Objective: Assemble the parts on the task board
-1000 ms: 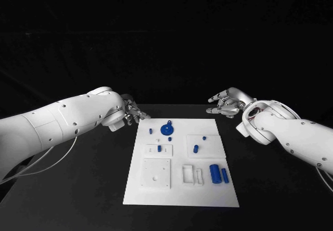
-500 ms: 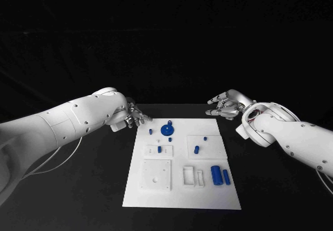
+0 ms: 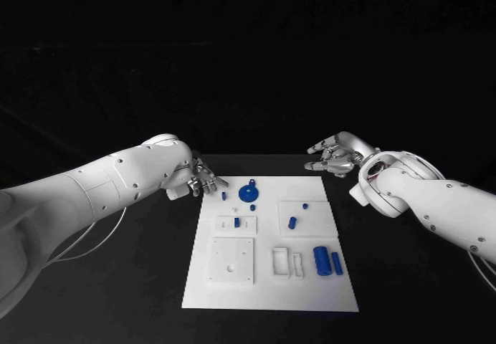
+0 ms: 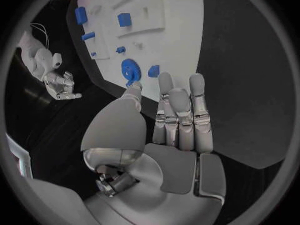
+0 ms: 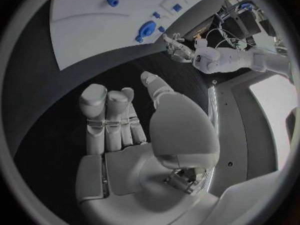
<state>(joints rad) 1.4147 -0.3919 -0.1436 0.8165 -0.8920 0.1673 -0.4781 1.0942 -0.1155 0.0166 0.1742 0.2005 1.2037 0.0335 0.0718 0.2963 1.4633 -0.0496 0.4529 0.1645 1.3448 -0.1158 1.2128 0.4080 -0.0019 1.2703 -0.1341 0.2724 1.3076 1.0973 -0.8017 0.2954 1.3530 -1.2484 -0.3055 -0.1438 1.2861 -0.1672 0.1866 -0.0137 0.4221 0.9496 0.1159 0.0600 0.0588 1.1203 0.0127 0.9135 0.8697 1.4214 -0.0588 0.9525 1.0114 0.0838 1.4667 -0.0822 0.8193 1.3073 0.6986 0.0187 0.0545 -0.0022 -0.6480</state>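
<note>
Parts (image 3: 327, 259) lie on the task board (image 3: 310, 294) mid-table. Left hand (image 3: 203, 179) hovers released at its far left corner; right hand (image 3: 332, 155), released, beyond the far right corner.

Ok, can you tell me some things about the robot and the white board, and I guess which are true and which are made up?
1. The left hand is holding a blue piece. False: it holds nothing; its fingers are stretched out near the board's far left corner.
2. A round blue wheel lies near the far end of the white board. True.
3. The right hand is pressing down on the board. False: it is off the board, beyond its far right corner, holding nothing.
4. Two long blue pieces lie side by side near the board's right edge. True.
5. The table under the board is black. True.
</note>
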